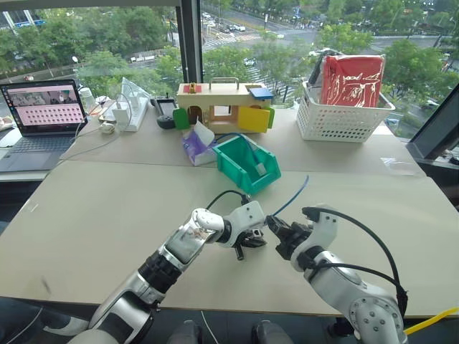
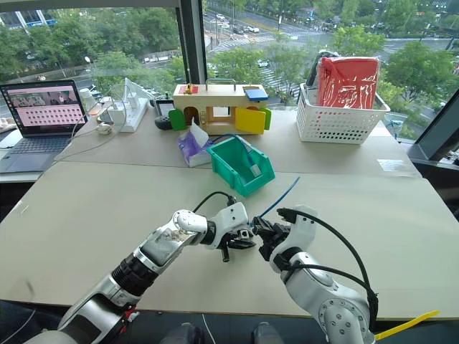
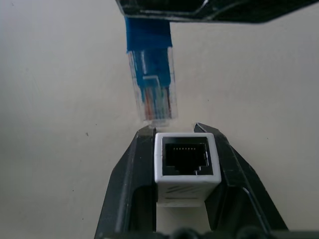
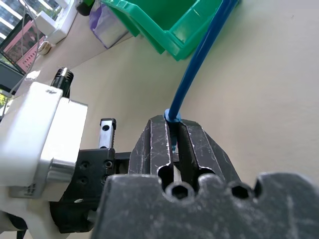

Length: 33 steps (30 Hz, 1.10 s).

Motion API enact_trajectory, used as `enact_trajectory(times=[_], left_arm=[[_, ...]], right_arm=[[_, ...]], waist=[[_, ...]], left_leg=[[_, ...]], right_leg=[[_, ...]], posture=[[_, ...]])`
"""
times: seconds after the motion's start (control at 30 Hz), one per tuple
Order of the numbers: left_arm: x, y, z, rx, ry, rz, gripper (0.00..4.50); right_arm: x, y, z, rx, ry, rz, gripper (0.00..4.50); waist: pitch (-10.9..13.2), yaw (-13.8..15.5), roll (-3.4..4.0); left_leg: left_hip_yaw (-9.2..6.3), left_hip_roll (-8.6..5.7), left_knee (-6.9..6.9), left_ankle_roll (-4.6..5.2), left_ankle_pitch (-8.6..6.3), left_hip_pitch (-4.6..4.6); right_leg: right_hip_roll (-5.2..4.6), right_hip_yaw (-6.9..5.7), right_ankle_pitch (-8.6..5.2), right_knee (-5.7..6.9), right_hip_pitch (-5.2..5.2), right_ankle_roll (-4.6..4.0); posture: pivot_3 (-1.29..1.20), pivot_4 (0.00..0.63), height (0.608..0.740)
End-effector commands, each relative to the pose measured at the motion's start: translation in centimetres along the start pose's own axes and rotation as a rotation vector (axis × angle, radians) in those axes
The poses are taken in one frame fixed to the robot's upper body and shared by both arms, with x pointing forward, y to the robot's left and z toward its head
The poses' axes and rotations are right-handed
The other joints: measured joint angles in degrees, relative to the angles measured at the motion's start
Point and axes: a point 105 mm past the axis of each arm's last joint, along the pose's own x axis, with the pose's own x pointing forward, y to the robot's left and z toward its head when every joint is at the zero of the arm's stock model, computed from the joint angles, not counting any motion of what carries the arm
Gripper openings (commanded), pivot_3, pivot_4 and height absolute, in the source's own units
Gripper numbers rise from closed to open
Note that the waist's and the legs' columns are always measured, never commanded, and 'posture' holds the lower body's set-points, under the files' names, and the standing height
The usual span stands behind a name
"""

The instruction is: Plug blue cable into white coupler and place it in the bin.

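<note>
My left gripper (image 3: 175,132) is shut on the white coupler (image 3: 187,164), whose dark socket faces outward between the two black fingers. Just beyond the socket hangs the clear plug (image 3: 154,97) of the blue cable (image 1: 294,195), close to the coupler's top edge and not inserted. My right gripper (image 4: 175,122) is shut on the blue cable just behind the plug; the rest of the cord trails toward the bin (image 1: 247,163). Both grippers meet above the table's front middle, the left gripper (image 1: 251,240) beside the right gripper (image 1: 278,229). The teal bin stands behind them.
A white lattice basket (image 1: 343,118) with a red bag stands at the back right. A wooden toy house (image 1: 222,106) and a purple tissue pack (image 1: 195,147) sit behind the bin. A laptop (image 1: 43,107) and a power strip (image 1: 133,111) are at the back left.
</note>
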Motion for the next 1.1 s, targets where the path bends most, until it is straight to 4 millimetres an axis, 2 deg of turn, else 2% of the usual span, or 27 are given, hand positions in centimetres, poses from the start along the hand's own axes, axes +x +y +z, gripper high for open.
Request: enact_trajectory(times=[0.03, 0.6, 0.7, 0.83, 1.1], left_arm=[[0.6, -0.2, -0.6, -0.062, 0.046, -0.012, 0.71], [-0.8, 0.3, -1.0, -0.213, 0.047, 0.011, 0.71], [-0.7, 0.2, -0.8, -0.212, 0.047, 0.006, 0.71], [-0.4, -0.1, -0.7, -0.209, 0.049, 0.005, 0.71], [-0.6, 0.3, -1.0, -0.241, 0.052, 0.026, 0.71]], right_arm=[[-0.5, 0.7, 1.1, 0.008, -0.058, 0.03, 0.0], [-0.1, -0.1, -1.2, -0.014, 0.049, -0.012, 0.0], [0.0, 0.3, -1.2, -0.017, 0.049, 0.006, 0.0], [0.3, 1.6, 0.0, -0.006, -0.017, 0.073, 0.0], [0.1, 1.4, -0.3, -0.017, 0.002, 0.069, 0.0]], waist=[[0.0, 0.0, -0.01], [0.0, -0.5, -0.02], [0.0, -0.6, -0.03], [0.0, -0.6, -0.03], [0.0, -0.5, -0.03]], left_leg=[[-0.02, -0.01, 0.0, 0.0, 0.0, 0.0], [-0.16, -0.03, -0.01, 0.0, 0.0, 0.03], [-0.17, -0.03, -0.01, 0.0, 0.0, 0.03], [-0.17, -0.03, -0.01, 0.0, 0.0, 0.04], [-0.17, -0.04, -0.01, 0.0, 0.0, 0.03]], right_leg=[[0.0, 0.0, 0.0, 0.0, 0.0, 0.01], [0.03, -0.02, 0.03, 0.04, 0.03, 0.1], [0.04, -0.02, 0.04, 0.05, 0.03, 0.11], [0.04, -0.02, 0.04, 0.06, 0.03, 0.11], [0.02, -0.02, 0.04, 0.06, 0.03, 0.14]], posture=[[0.0, 0.15, 0.732], [0.0, 0.15, 0.732], [0.0, 0.15, 0.732], [0.0, 0.15, 0.732], [0.0, 0.15, 0.732]])
